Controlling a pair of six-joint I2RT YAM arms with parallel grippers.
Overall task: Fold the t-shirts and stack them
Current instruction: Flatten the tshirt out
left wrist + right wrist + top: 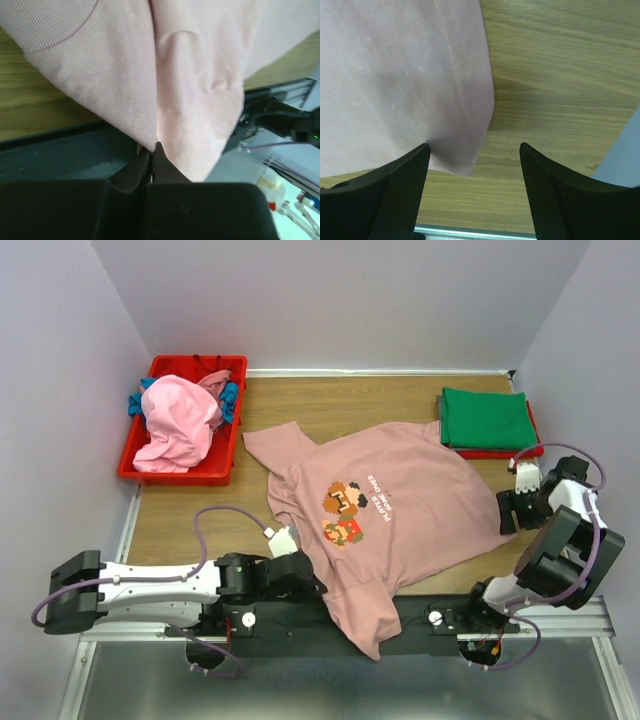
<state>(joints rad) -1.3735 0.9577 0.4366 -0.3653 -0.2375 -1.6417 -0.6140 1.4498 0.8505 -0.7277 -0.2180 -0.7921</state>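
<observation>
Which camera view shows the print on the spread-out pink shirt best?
Top external: the whole print, game characters and white text, lies mid-shirt. Left wrist shows only plain cloth pinched in shut fingers; right wrist shows only a hemmed corner between open fingers.

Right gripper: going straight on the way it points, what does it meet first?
Probably the hem corner of the dusty-pink t-shirt, lying just ahead between the open fingers of the right gripper, flat on the wooden table. Depth is unclear, so its outer finger may touch bare wood first.
</observation>
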